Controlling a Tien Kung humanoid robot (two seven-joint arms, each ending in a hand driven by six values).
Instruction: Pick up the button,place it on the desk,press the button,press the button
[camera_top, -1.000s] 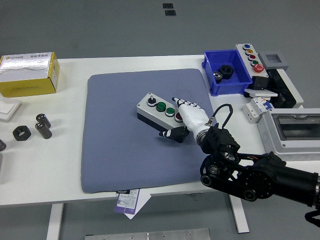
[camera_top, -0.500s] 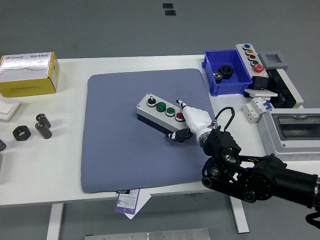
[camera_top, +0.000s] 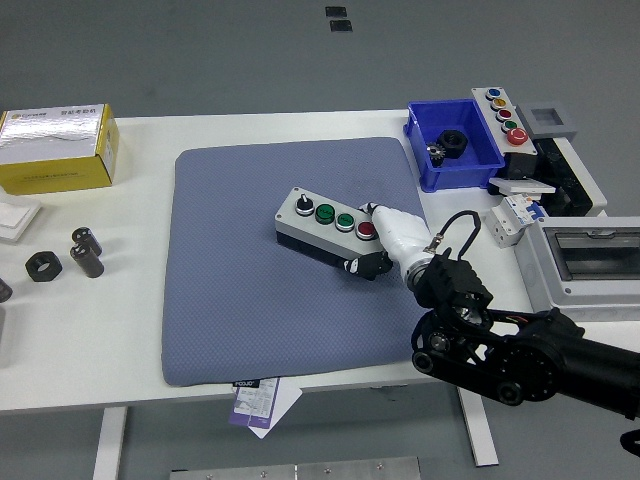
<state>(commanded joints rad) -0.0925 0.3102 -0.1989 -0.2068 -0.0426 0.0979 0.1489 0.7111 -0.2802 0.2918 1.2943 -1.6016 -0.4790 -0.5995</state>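
Since prev frame, r. hand (camera_top: 385, 240) is shifted right, fingers curled together, fingertip beside box's (camera_top: 325, 228) red btn (camera_top: 366, 231).

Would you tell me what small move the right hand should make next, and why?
Probably close the fingers to grip the box's end: the right hand sits at the right end of the button box on the blue mat, fingertip beside the red button, though contact is unclear.

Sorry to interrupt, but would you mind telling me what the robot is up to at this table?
The robot's right hand is at the red-button end of a grey button box lying on the blue mat. The hand touches the box by the red button; a fingertip seems to be beside it rather than on it. The left arm is out of view.
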